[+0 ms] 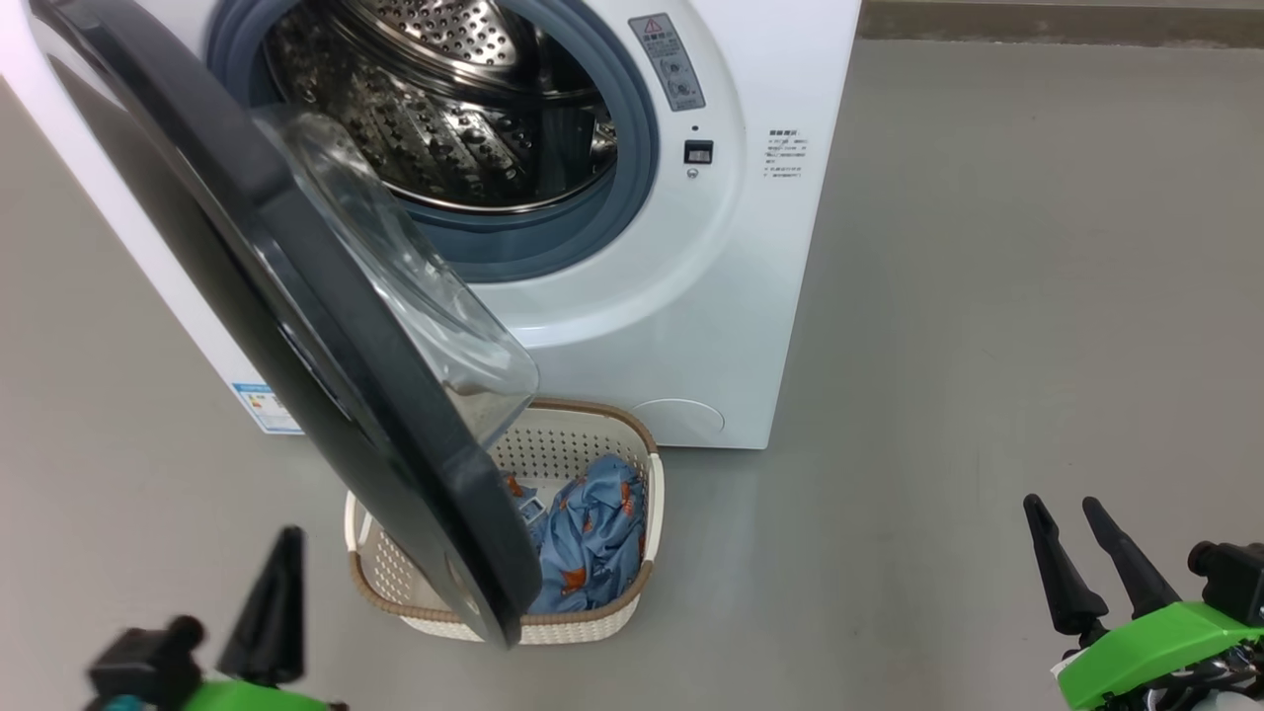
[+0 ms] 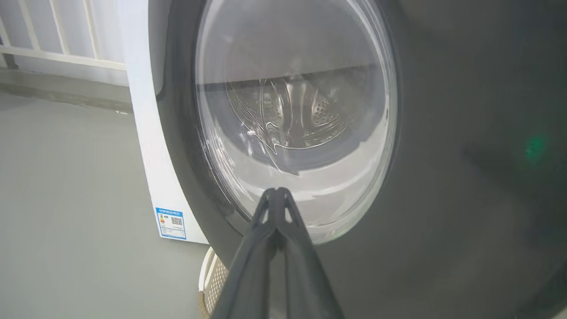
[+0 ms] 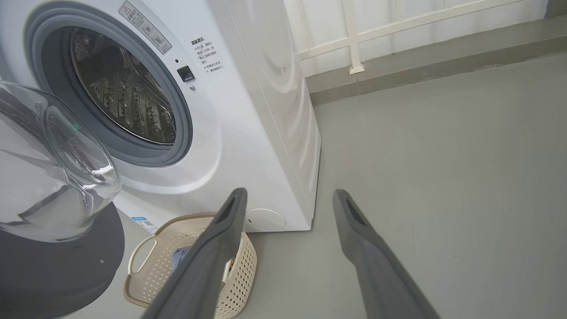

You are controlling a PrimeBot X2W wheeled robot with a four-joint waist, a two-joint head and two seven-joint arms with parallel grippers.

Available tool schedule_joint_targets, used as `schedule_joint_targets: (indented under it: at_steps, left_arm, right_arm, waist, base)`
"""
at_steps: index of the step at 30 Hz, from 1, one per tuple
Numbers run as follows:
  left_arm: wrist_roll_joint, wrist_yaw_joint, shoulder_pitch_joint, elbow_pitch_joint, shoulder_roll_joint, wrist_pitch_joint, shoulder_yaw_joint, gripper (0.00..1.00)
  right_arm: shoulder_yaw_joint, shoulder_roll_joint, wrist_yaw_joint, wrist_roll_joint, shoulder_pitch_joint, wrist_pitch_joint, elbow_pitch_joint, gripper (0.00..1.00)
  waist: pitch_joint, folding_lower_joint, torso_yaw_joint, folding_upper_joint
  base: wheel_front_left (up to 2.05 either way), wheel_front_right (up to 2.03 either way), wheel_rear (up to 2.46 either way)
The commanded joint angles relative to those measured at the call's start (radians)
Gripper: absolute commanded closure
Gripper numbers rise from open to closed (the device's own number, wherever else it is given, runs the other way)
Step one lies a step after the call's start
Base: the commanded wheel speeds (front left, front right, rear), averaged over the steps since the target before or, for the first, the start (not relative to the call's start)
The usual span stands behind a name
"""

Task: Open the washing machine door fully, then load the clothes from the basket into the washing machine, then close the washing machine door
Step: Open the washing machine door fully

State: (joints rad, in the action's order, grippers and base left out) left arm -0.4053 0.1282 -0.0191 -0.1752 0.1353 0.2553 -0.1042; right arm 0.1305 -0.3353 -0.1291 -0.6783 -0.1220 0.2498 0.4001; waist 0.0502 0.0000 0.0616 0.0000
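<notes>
The white washing machine [image 1: 691,296] stands with its steel drum [image 1: 444,109] exposed. Its washing machine door [image 1: 296,326], black-rimmed with a clear glass bowl [image 1: 395,267], is swung partly out and overhangs the cream basket [image 1: 647,494] on the floor. Blue printed clothes [image 1: 592,533] lie in the basket. My left gripper [image 1: 284,553] is at the lower left, shut and holding nothing, on the outer side of the door. In the left wrist view its tips [image 2: 277,192] point at the door's window [image 2: 292,110]. My right gripper [image 1: 1062,504] is open, far right of the basket.
Grey floor [image 1: 987,296] lies open to the machine's right. In the right wrist view the open right gripper [image 3: 290,195] hangs over bare floor, short of the basket [image 3: 246,261] and the machine's front corner [image 3: 283,133], with a white railing [image 3: 354,40] and wall base behind.
</notes>
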Motion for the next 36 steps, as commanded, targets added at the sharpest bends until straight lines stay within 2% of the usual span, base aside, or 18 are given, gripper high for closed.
schedule_joint_targets:
  at_steps: [1,8,14,19,25,30,36]
  left_arm:
    - [-0.009,0.003,-0.042,0.036,0.017,0.006,0.051,1.0]
    - [-0.013,0.003,-0.062,0.151,-0.009,0.006,0.225,1.0]
    - [-0.018,0.003,-0.054,0.335,-0.026,0.006,0.236,1.0]
    - [0.003,0.003,-0.043,0.538,-0.039,-0.01,0.125,1.0]
    - [-0.013,0.003,-0.052,0.688,-0.043,-0.123,-0.085,1.0]
    - [-0.062,0.002,-0.033,0.645,-0.057,-0.197,-0.241,1.0]
    - [-0.105,0.002,-0.027,0.478,-0.069,-0.192,-0.311,1.0]
  right_arm:
    - [0.011,-0.013,-0.002,0.012,0.005,0.012,-0.021,0.0]
    - [-0.01,-0.014,-0.002,0.03,0.013,0.012,-0.021,0.0]
    - [-0.035,-0.007,-0.002,0.083,0.017,0.012,-0.034,0.0]
    - [-0.047,0.003,-0.002,0.115,0.026,0.012,-0.047,0.0]
    - [-0.043,0.008,-0.002,0.127,0.023,0.012,-0.05,0.0]
    - [-0.041,0.012,-0.002,0.132,0.021,0.012,-0.052,0.0]
    - [-0.036,0.013,-0.002,0.138,0.023,0.012,-0.052,0.0]
  waist:
    - [0.0,0.0,0.002,0.0]
    - [-0.003,0.0,0.009,0.0]
    - [-0.002,0.0,0.009,0.0]
    - [-0.001,0.0,0.006,0.0]
    - [0.003,0.0,-0.001,0.0]
    - [0.002,0.0,-0.008,0.0]
    - [-0.003,0.0,-0.014,0.0]
  base:
    - [0.0,0.0,0.0]
    - [0.0,0.0,0.0]
    - [0.0,0.0,0.0]
    - [0.0,0.0,0.0]
    - [0.0,0.0,0.0]
    - [0.0,0.0,0.0]
    - [0.0,0.0,0.0]
